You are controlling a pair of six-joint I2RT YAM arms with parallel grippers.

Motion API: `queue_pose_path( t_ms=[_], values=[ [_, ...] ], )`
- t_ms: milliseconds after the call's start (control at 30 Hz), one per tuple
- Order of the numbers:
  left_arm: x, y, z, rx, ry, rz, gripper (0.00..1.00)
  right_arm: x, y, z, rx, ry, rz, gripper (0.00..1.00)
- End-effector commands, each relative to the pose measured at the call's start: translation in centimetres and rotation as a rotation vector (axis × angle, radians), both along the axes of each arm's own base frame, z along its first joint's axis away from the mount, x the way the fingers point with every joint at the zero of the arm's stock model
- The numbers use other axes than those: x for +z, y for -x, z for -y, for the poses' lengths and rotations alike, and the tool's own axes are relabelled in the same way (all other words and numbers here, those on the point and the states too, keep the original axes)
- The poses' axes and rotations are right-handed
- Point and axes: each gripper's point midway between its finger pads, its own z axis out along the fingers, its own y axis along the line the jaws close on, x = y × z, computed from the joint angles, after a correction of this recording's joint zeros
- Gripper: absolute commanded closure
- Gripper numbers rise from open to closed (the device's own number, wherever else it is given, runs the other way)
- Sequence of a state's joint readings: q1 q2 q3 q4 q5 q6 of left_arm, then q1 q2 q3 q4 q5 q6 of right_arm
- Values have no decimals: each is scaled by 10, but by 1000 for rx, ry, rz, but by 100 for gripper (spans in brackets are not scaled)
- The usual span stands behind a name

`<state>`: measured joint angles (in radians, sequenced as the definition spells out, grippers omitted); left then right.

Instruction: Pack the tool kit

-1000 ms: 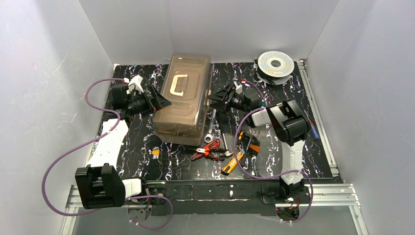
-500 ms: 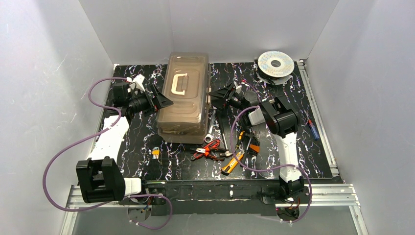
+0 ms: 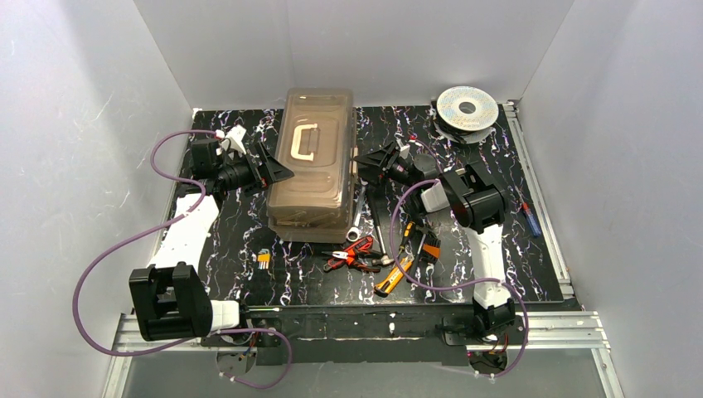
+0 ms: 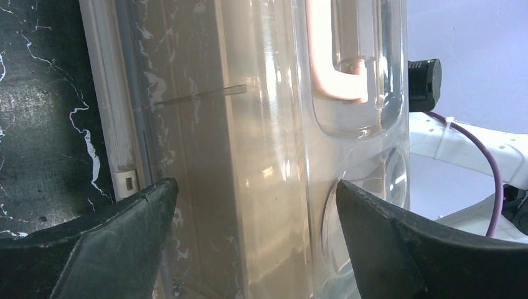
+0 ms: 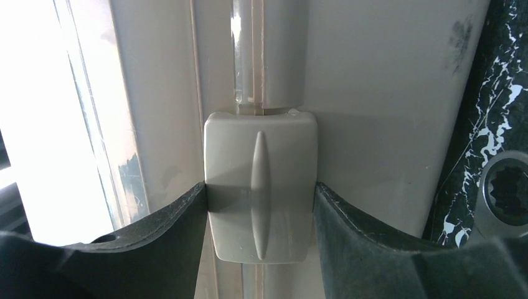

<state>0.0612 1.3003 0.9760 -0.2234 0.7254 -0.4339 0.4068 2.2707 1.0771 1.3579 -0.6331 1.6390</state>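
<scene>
The beige toolbox [image 3: 313, 170] with its smoky-brown lid shut and pale handle [image 3: 303, 143] stands at the middle back of the mat. My left gripper [image 3: 278, 174] is open at the box's left side, and in the left wrist view its jaws [image 4: 255, 187] straddle the lid edge of the box [image 4: 261, 112] without closing. My right gripper [image 3: 362, 163] is at the box's right side. In the right wrist view its fingers [image 5: 260, 185] press on both sides of the beige latch [image 5: 261, 149]. Red pliers [image 3: 352, 253] and a yellow knife [image 3: 390, 280] lie in front of the box.
A wrench [image 3: 358, 217] and other small tools lie right of the box, under my right arm. A blue screwdriver [image 3: 530, 220] lies near the right rail. Small hex keys [image 3: 264, 258] lie front left. The silver wire spool [image 3: 467, 108] sits back right.
The toolbox has swung straighter and its upper and lower parts line up. My right arm has moved left to the latch. Little differs over the last half second.
</scene>
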Motion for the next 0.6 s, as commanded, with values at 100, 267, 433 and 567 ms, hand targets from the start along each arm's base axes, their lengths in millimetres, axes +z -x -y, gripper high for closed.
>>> queue_pose_path(
  t_ms=[100,267,433,567],
  values=[
    [-20,14,-3,-6,-69,-74,4,51,17,5,44,26,134,61],
    [-19,15,-4,-1,-83,-68,4,40,17,10,20,147,120,66],
    [-20,16,-6,3,-96,-67,4,39,19,15,-2,223,133,69],
    [-20,17,-6,2,-100,-69,4,40,19,18,-17,265,141,70]
  ],
)
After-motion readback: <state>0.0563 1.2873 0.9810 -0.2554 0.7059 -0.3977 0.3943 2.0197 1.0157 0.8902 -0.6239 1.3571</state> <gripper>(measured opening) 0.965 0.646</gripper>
